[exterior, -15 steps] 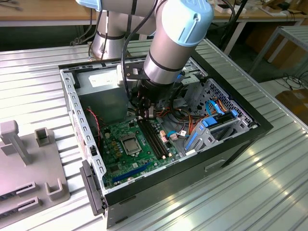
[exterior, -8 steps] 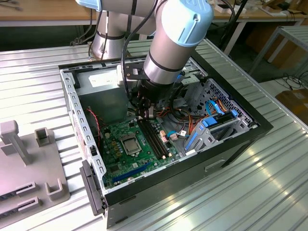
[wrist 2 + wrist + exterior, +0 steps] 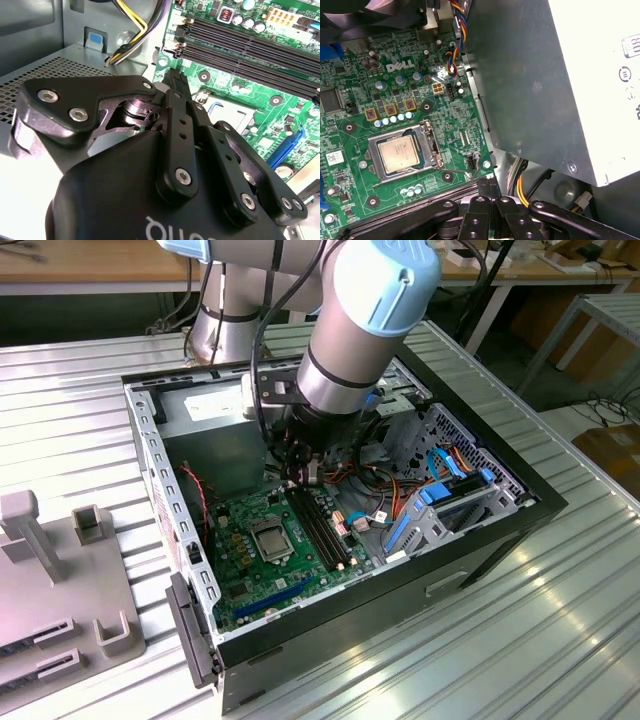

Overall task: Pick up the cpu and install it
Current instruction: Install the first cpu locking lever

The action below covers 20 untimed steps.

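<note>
The cpu (image 3: 399, 153) is a small silver-grey square lying flat inside the black-and-silver socket frame (image 3: 429, 145) on the green motherboard (image 3: 350, 100). In the exterior view the cpu (image 3: 270, 537) sits in the middle of the board, inside the open computer case (image 3: 505, 502). My gripper (image 3: 299, 476) hangs above the board's back edge, behind the cpu and apart from it. Its black fingers (image 3: 490, 192) are pressed together with nothing between them. In the second wrist view the gripper (image 3: 173, 77) tapers to a closed tip near the memory slots (image 3: 250, 45).
A grey power supply box (image 3: 535, 75) stands beside the gripper, with yellow and coloured cables (image 3: 454, 55) around it. Black memory slots (image 3: 320, 525) run next to the socket. A drive cage with blue parts (image 3: 450, 500) fills the case's right side. Grey fixtures (image 3: 60, 580) sit on the table at the exterior view's left.
</note>
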{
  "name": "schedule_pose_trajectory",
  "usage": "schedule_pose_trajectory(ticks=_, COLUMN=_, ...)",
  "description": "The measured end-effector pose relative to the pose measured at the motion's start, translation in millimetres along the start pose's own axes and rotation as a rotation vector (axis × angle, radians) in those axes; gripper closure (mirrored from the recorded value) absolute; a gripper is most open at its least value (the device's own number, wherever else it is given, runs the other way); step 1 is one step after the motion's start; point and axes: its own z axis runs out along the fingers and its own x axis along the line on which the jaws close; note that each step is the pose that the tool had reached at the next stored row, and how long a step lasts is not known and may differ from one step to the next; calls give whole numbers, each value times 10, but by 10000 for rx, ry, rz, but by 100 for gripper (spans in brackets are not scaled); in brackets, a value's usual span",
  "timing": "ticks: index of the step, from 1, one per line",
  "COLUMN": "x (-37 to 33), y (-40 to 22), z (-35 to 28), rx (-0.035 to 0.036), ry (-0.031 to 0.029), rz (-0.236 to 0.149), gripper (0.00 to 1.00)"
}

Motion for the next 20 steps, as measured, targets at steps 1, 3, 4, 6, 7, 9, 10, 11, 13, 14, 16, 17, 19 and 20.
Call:
schedule_pose_trajectory(ticks=1, x=-2, y=0, z=5, rx=-7, ry=-21, rz=-1, gripper=89)
schedule_pose_trajectory(ticks=3, x=-1, y=1, z=36, rx=-29, ry=-110, rz=0, gripper=89)
schedule_pose_trajectory(ticks=4, x=3, y=4, z=52, rx=-34, ry=-122, rz=-2, gripper=89)
schedule_pose_trajectory(ticks=6, x=10, y=12, z=70, rx=-38, ry=-134, rz=-2, gripper=89)
schedule_pose_trajectory(ticks=7, x=13, y=19, z=75, rx=-39, ry=-136, rz=-3, gripper=89)
schedule_pose_trajectory(ticks=9, x=17, y=28, z=80, rx=-41, ry=-137, rz=-8, gripper=89)
schedule_pose_trajectory(ticks=10, x=18, y=30, z=80, rx=-41, ry=-137, rz=-11, gripper=89)
schedule_pose_trajectory(ticks=11, x=21, y=33, z=81, rx=-42, ry=-139, rz=-17, gripper=89)
schedule_pose_trajectory(ticks=13, x=31, y=39, z=80, rx=-44, ry=-137, rz=-26, gripper=89)
schedule_pose_trajectory(ticks=14, x=37, y=44, z=79, rx=-44, ry=-136, rz=-29, gripper=89)
schedule_pose_trajectory(ticks=16, x=46, y=49, z=78, rx=-46, ry=-133, rz=-41, gripper=89)
schedule_pose_trajectory(ticks=17, x=50, y=51, z=77, rx=-47, ry=-132, rz=-47, gripper=89)
schedule_pose_trajectory(ticks=19, x=61, y=53, z=75, rx=-48, ry=-125, rz=-60, gripper=89)
schedule_pose_trajectory(ticks=20, x=66, y=54, z=74, rx=-47, ry=-118, rz=-65, gripper=89)
